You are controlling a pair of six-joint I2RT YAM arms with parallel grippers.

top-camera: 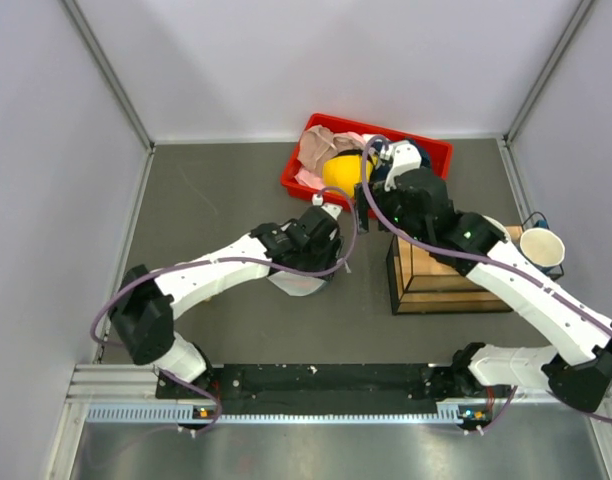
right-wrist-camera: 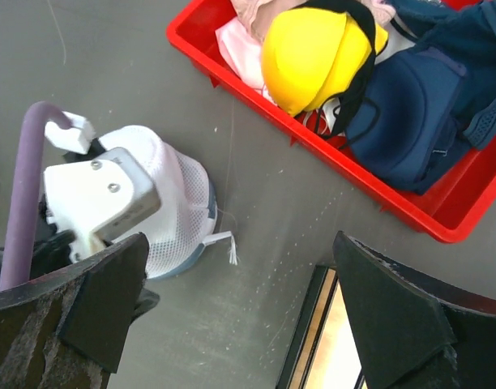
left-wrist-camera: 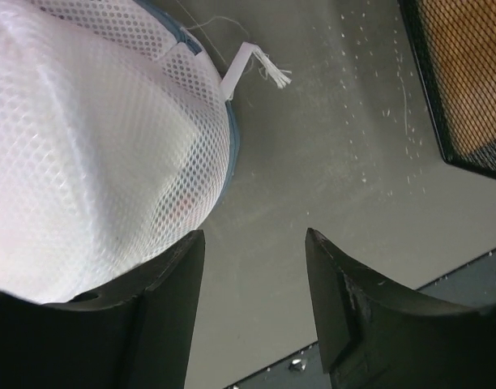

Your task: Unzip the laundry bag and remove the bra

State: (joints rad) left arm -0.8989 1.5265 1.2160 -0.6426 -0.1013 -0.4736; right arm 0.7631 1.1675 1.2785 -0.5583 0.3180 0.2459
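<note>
The laundry bag [top-camera: 294,284], a white mesh ball with a blue seam, lies on the grey table under my left wrist. In the left wrist view it [left-wrist-camera: 94,146] fills the upper left, and a white frayed tab [left-wrist-camera: 250,63] sticks out from its seam. My left gripper [left-wrist-camera: 256,235] is open and empty, with its left finger against the bag's side. The bra is hidden; only a faint reddish tint shows through the mesh [left-wrist-camera: 179,207]. My right gripper [right-wrist-camera: 241,238] is open wide and empty above the table, between the bag [right-wrist-camera: 179,203] and the red bin [right-wrist-camera: 232,85].
The red bin [top-camera: 441,150] at the back holds a yellow cupped garment [right-wrist-camera: 313,57], navy cloth [right-wrist-camera: 410,105] and beige-pink cloth [top-camera: 321,148]. A wooden box with a dark mesh frame [top-camera: 441,275] stands right of the bag. A white cup [top-camera: 542,245] sits at the far right.
</note>
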